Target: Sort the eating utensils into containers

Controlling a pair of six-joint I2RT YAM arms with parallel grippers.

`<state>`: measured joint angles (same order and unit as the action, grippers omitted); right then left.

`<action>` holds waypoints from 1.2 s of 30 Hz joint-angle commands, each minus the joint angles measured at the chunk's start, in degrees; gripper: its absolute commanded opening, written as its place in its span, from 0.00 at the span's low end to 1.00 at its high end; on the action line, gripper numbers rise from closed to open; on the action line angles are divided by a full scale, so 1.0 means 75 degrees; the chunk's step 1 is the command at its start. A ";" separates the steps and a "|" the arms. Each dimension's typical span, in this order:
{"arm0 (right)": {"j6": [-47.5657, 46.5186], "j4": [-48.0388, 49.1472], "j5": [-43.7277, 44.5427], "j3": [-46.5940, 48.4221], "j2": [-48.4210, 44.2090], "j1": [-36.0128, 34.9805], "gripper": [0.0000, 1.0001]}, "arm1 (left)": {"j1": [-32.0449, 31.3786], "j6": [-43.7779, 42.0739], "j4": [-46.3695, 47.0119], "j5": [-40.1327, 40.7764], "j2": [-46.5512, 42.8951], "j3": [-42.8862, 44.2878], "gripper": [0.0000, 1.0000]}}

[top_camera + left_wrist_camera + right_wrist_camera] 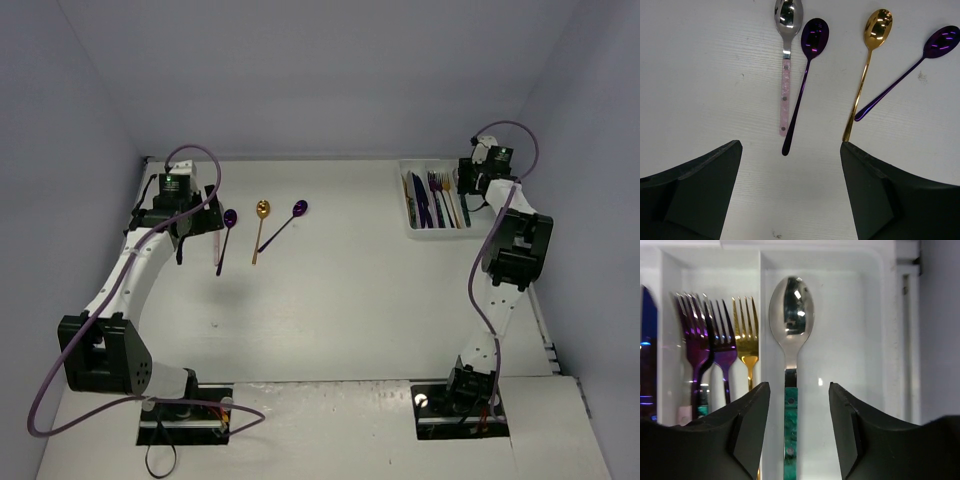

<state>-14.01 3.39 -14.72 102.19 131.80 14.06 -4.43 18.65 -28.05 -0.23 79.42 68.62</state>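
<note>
Spoon [791,315] in tray [850,340] end compartment; right end effector [799,390] parted, apparently clear of it; left end effector [791,145] wide, empty.

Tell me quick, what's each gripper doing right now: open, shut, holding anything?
Left gripper: open, holding nothing.
Right gripper: open, jaws either side of the green-handled spoon lying in the tray, not gripping it.

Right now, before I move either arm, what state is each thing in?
left gripper, open, hovering over the table
right gripper, open, astride the teal-handled spoon
teal-handled spoon, lying free in a tray compartment
forks, sorted, neighbouring compartment
pink-handled spoon, on table, unsorted
gold spoon, on table, unsorted
purple spoons, both on table, unsorted
</note>
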 commanded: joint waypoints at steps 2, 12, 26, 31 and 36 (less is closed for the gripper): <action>0.0430 0.0332 0.0682 -0.0036 -0.1833 -0.0110 0.50 | 0.0052 -0.0026 0.0283 -0.0166 -0.0098 0.0143 0.77; 0.2167 0.0345 0.1676 -0.2325 -0.4775 -0.1478 0.60 | 0.0067 -0.0296 0.0350 -0.0047 0.0327 0.0179 0.77; 0.3678 0.0726 0.1891 -0.6201 -0.7732 -0.4065 0.67 | 0.0384 -0.0351 0.0469 -0.0118 0.2968 0.1509 0.70; 0.3572 0.0744 0.2124 -0.6875 -0.8474 -0.4591 0.68 | 0.0438 -0.0383 0.0430 -0.0058 0.3966 0.2246 0.63; 0.3596 0.0734 0.1673 -0.7342 -0.8870 -0.4657 0.69 | 0.0438 -0.0450 0.0445 -0.0039 0.4671 0.2642 0.50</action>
<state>12.06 5.11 -1.27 49.14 68.54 -20.52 -1.41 16.41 -25.85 -1.22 113.55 84.43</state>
